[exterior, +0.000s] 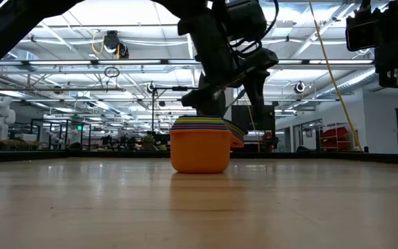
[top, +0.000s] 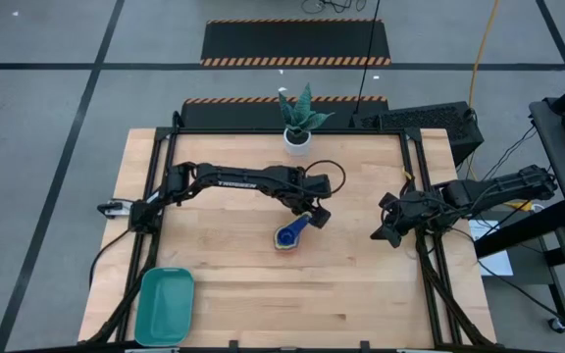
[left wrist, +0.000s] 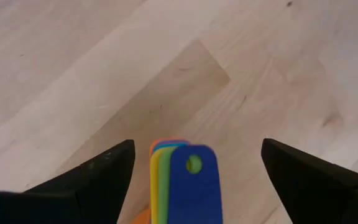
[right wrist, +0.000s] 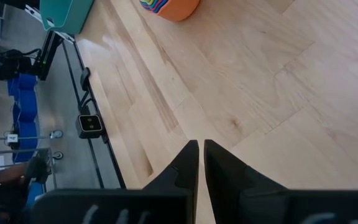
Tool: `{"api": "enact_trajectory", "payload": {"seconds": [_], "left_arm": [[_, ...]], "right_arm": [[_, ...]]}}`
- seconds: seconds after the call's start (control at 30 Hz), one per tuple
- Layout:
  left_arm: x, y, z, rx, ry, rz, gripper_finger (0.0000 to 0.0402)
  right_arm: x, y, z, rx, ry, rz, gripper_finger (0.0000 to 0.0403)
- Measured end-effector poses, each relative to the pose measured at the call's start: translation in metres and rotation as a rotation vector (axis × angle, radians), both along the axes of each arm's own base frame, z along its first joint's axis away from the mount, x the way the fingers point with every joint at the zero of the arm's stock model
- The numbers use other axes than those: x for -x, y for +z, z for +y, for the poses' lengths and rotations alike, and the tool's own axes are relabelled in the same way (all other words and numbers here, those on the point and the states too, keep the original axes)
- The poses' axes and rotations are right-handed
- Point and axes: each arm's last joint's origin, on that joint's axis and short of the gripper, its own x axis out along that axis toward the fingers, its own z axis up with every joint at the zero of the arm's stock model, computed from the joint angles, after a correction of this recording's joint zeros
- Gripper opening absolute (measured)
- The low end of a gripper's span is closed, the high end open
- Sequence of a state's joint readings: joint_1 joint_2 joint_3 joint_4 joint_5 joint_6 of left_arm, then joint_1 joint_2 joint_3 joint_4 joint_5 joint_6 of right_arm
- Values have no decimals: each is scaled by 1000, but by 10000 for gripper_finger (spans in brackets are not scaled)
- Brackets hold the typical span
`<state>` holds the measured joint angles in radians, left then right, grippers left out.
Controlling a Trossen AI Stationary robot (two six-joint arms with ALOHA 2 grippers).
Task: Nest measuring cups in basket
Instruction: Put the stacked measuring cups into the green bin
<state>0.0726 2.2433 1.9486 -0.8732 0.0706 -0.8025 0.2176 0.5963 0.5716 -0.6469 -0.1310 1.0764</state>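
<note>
The measuring cups (top: 287, 236) stand nested in one stack on the bare table, orange cup outermost (exterior: 199, 149), navy on top. Their flat handles (left wrist: 185, 180) lie stacked and fanned, blue uppermost, pointing toward the far right. My left gripper (top: 312, 214) hovers open over the handles' free ends, pointing steeply down, one finger (left wrist: 104, 180) on each side, with a clear gap between fingers and handles. The teal basket (top: 165, 304) sits at the near left corner with nothing in it. My right gripper (right wrist: 201, 149) waits shut at the table's right side (top: 385, 233).
A white pot with a green plant (top: 300, 123) stands at the table's far edge, behind the left arm. Bare wood lies between the cups and the basket (right wrist: 67, 12). A black frame runs along the table's edges.
</note>
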Motion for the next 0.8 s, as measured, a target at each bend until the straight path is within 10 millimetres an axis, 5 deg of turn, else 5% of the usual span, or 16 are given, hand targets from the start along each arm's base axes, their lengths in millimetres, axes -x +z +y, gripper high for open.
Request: {"api": "enact_trajectory", "payload": {"seconds": [0.8], "left_arm": [[0,-25,-14,-66,-16,77,353]], "right_arm": [[1,-1,0,17,17,10,18]]}}
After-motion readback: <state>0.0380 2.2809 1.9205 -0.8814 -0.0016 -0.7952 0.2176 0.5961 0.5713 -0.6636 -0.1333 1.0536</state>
